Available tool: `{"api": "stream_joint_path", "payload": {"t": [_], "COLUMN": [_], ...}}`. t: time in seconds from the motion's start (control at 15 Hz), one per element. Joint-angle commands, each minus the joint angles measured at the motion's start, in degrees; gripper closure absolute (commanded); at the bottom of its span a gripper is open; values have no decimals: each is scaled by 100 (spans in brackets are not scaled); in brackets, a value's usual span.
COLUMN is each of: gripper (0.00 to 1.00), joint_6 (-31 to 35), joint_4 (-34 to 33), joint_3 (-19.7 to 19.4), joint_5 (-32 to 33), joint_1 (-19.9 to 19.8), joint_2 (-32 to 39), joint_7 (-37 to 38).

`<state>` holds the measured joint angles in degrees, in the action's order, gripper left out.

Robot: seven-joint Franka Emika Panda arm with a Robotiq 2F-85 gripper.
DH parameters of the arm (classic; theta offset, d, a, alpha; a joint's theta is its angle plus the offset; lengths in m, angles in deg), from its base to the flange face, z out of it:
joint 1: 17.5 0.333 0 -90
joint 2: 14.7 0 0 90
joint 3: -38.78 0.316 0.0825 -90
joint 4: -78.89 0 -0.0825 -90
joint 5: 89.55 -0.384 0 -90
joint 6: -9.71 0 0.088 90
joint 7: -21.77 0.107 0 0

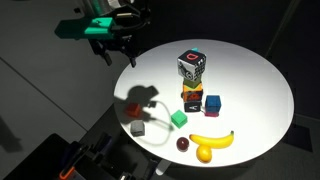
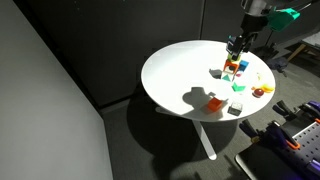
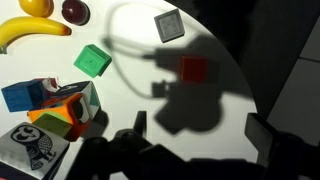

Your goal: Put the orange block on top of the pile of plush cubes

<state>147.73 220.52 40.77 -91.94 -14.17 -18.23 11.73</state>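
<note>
The orange block point(image 3: 193, 68) lies on the white round table in the arm's shadow; it also shows in both exterior views point(image 1: 136, 112) point(image 2: 214, 102). The pile of plush cubes point(image 1: 192, 65), black and white with a red ring on top, stands near the table's middle; its corner shows in the wrist view point(image 3: 30, 150). My gripper point(image 3: 200, 130) is open and empty. It hangs well above the table point(image 1: 118, 45) point(image 2: 237, 43), above and apart from the orange block.
A green cube point(image 3: 92, 60) and a grey cube point(image 3: 168, 25) lie near the orange block. A blue cube point(image 3: 20, 95) sits by the pile, and a dark cube with an orange face point(image 3: 65, 108) is part of it. A banana point(image 1: 212, 140) and a dark red fruit point(image 1: 183, 144) lie near the table edge point(image 1: 270, 125).
</note>
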Motion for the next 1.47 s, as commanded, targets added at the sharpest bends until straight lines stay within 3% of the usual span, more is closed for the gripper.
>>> {"api": "stream_joint_path", "payload": {"t": [0.0, 0.93, 1.4], "gripper": [0, 0, 0], "joint_6": [310, 221, 581], "joint_4": [98, 73, -57], "joint_3": [47, 44, 156], "joint_5": [93, 1, 188], "joint_1": [3, -12, 57], "joint_2": [117, 212, 853], "joint_7": [119, 2, 134]}}
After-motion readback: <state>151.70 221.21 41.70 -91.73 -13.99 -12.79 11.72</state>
